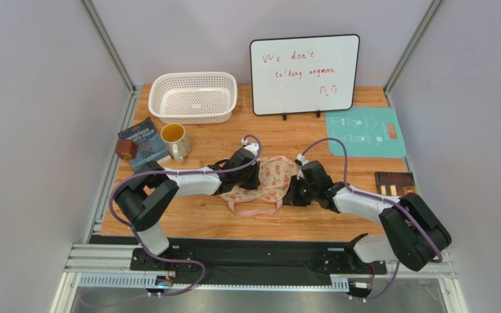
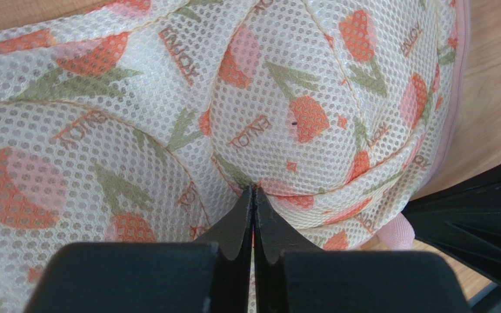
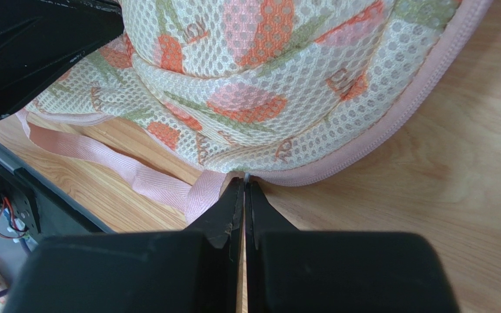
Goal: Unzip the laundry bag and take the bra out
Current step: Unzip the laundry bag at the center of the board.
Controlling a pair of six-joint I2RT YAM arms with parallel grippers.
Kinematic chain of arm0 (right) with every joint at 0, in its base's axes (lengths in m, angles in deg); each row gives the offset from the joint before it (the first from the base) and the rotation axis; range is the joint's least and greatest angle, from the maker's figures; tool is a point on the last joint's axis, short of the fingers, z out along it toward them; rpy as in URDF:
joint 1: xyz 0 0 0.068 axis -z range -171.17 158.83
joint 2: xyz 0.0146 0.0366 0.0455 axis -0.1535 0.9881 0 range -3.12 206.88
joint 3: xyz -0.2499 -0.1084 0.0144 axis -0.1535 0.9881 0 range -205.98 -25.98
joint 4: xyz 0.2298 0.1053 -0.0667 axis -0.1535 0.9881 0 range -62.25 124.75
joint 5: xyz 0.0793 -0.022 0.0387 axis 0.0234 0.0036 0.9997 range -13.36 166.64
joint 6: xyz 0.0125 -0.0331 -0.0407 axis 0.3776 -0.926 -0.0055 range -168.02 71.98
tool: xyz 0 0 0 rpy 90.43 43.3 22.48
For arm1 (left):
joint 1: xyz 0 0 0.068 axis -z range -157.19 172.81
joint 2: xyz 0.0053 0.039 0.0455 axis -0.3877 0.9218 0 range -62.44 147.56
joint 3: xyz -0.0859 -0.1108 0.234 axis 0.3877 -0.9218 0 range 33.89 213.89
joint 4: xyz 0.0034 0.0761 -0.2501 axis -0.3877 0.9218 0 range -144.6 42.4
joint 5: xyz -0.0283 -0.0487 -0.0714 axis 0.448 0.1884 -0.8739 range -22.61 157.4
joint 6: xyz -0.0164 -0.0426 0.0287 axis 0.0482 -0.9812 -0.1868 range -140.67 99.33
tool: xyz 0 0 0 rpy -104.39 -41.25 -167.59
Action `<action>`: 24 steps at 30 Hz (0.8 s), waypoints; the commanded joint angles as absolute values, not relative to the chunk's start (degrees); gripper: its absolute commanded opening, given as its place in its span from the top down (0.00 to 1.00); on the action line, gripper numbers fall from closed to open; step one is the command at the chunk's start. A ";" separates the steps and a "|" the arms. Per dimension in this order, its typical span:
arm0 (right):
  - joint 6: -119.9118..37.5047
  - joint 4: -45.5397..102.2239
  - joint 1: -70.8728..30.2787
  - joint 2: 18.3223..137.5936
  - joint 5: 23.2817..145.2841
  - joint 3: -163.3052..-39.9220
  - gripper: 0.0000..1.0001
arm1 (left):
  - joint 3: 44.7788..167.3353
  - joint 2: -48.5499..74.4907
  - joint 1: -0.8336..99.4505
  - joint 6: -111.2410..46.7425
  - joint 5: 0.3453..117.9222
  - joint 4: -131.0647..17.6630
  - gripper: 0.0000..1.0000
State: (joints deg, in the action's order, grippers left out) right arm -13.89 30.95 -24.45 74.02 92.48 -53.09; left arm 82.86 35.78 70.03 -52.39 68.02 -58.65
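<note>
Starting at the right gripper (image 3: 244,181): its jaws are clenched, tips on the pink zipper trim (image 3: 390,124) where the strap loop (image 3: 135,173) joins. Whether the pull is caught I cannot tell. From the tips the trim runs off rightward and away, likely the line to draw along. Beyond them the laundry bag (image 3: 259,78) lies lengthwise between both arms, with the left gripper (image 2: 254,189) clenched against its mesh on the far side. The bra is unseen, presumably inside.

Wooden table (image 1: 188,222) enclosed by pale grey walls (image 1: 37,98); aluminium frame posts (image 1: 106,42) fitted at corners; scene evenly lit.
</note>
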 commanded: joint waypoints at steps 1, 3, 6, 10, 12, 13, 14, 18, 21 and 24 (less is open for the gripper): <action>-10.32 28.19 -26.93 72.20 89.83 -52.61 1.00 | 79.50 37.14 70.44 -54.15 71.08 -53.10 1.00; -8.12 25.99 -27.82 71.41 88.16 -52.26 1.00 | 79.33 36.62 70.71 -54.86 72.31 -52.75 1.00; -5.05 23.18 -29.57 70.45 86.84 -51.29 1.00 | 78.54 35.92 71.15 -55.91 73.80 -53.01 1.00; -4.68 23.96 -31.77 70.88 84.64 -52.78 1.00 | 78.45 35.39 71.94 -56.27 74.78 -52.75 1.00; -6.52 27.03 -31.78 70.79 83.15 -54.09 1.00 | 78.45 34.17 72.11 -55.74 74.95 -51.79 1.00; -7.14 27.57 -31.69 70.53 82.62 -54.63 1.00 | 78.45 33.29 72.12 -54.95 75.04 -51.26 1.00; -7.93 30.88 -31.60 70.27 81.84 -55.15 1.00 | 78.54 32.49 72.12 -54.51 75.13 -50.56 1.00; -11.10 34.51 -30.20 69.91 81.04 -57.00 1.00 | 78.89 24.96 72.12 -51.70 75.40 -44.94 1.00; -14.26 35.39 -28.18 70.09 82.26 -58.06 1.00 | 79.06 19.85 72.29 -49.85 73.65 -41.42 1.00; -18.48 35.39 -27.30 71.93 84.72 -60.34 1.00 | 78.89 14.66 72.20 -49.06 71.18 -39.40 0.90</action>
